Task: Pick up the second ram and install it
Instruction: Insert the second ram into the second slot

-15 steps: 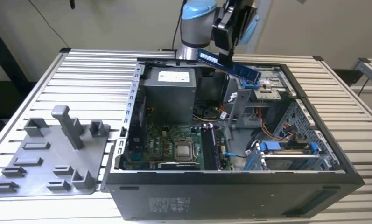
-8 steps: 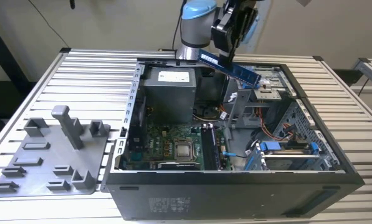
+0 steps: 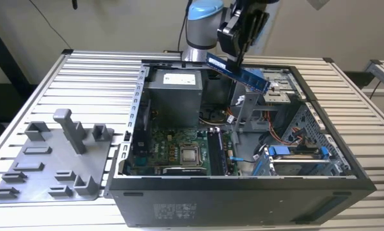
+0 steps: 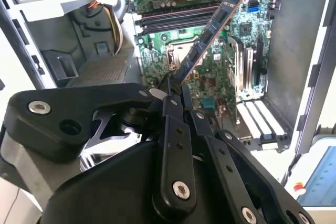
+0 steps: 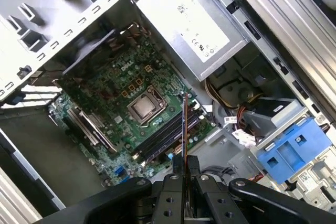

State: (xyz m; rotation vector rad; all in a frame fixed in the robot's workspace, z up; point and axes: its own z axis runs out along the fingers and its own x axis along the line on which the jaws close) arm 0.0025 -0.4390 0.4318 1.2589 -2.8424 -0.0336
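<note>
The fingers (image 5: 193,165) clench the second ram (image 3: 240,72), tilted above the computer case (image 3: 243,202), at 1 o'clock from the CPU chip (image 3: 190,155) in the exterior view. Lowered askew, it could jam or miss its slot.

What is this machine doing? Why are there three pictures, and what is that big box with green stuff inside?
It is a robot arm with a gripper, a metal pincer, at its end. One picture comes from a camera standing off to the side. The other two come from cameras riding on the arm's wrist, looking past the pincer. The big black box is an open computer case lying on a slatted metal table. The green board inside is its main circuit board, with a square silver chip on it. On the exterior view's left lies a grey plastic holder. The gripper pinches a thin dark strip, the second ram, a memory card, and holds it in the air above the open case.
</note>
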